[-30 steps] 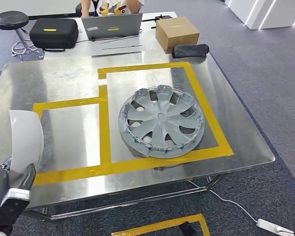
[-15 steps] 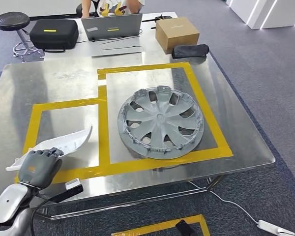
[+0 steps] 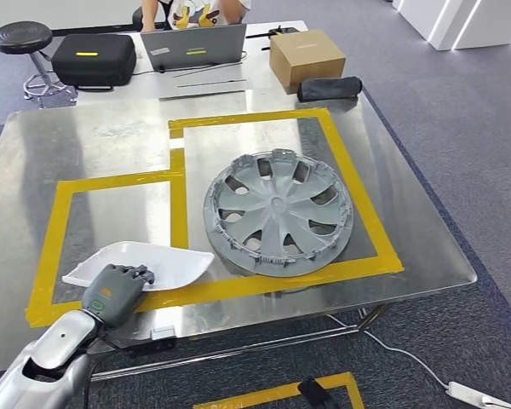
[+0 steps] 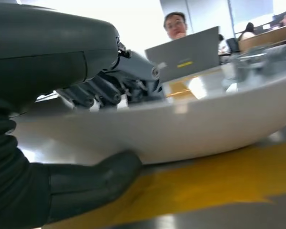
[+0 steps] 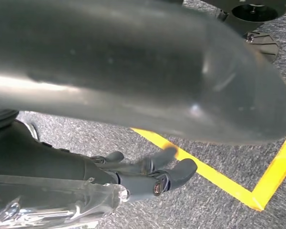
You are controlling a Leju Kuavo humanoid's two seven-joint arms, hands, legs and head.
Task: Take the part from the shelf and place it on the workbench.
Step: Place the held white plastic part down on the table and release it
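Fingers of the left hand are laid over the white part with the thumb tucked beneath its edge, so the part is held near the desk's front-left corner, low over the yellow tape, though contact with the desk cannot be told. The right hand is seen hanging over grey carpet, its fingers loosely spread and nothing held. Farther in, toward the desk's right side, a grey wheel cover is laid flat inside the larger taped frame.
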